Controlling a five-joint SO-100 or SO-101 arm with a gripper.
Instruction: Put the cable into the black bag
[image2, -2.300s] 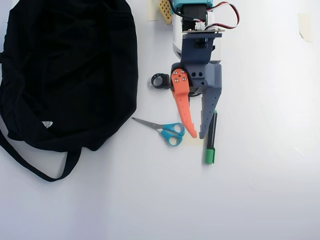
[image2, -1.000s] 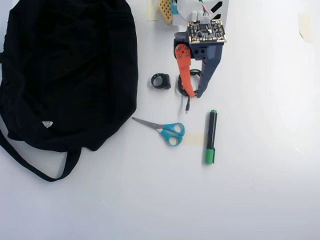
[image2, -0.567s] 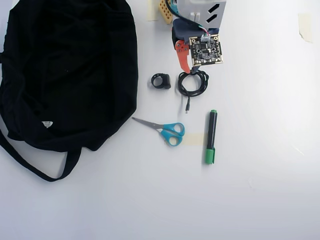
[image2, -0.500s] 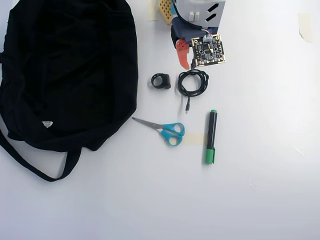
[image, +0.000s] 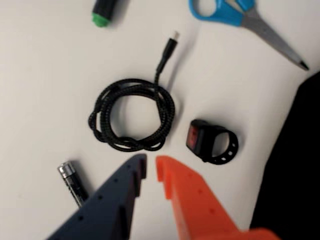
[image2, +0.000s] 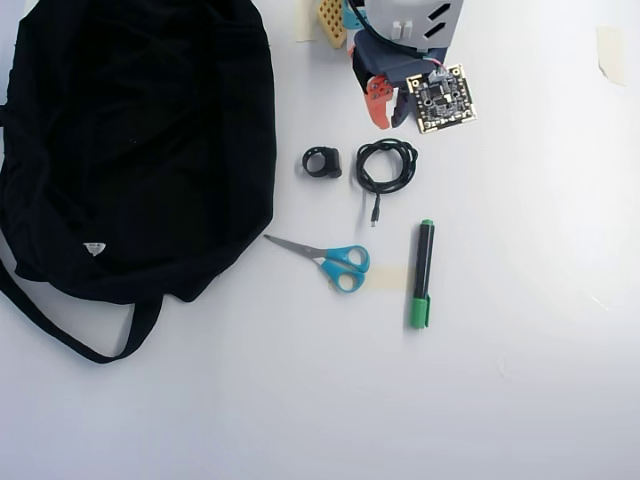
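Here the coiled black braided cable (image: 132, 117) lies flat on the white table (image: 45, 90), apart from the black bag (image2: 130, 140), with a black ring-like strap piece (image: 212, 141) between them in the overhead view. The gripper (image: 151, 170) hovers just short of the coil, its dark blue and orange jaws nearly together and holding nothing. Blue-handled scissors (image2: 335, 262) and a green-capped marker (image2: 422, 272) lie beyond the cable.
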